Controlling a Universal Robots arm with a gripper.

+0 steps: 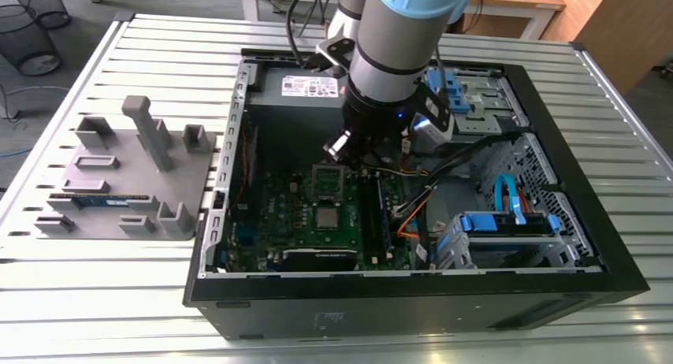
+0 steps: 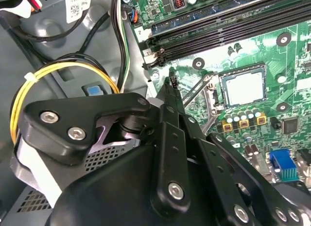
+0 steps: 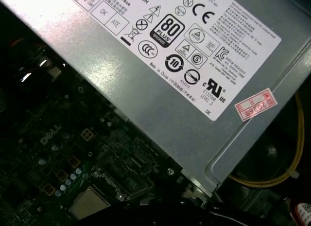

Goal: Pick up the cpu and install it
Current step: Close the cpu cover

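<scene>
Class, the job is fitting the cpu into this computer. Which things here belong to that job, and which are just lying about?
Job: small square silver-topped cpu, lying in its socket; green motherboard; black gripper; open black computer case.
Lying about: grey fixture plate; thin blue-green memory stick; grey metal power supply; yellow cables.

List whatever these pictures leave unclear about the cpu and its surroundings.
- Whether the cpu sits flush in its socket: too small in the exterior view, dim in the first wrist view, oblique in the second wrist view.
- Motherboard under the gripper: hidden by its black body in the second wrist view.
- Case interior behind the arm: covered by it in the exterior view.
- Power supply: cut off by the first wrist view's edges.
</scene>
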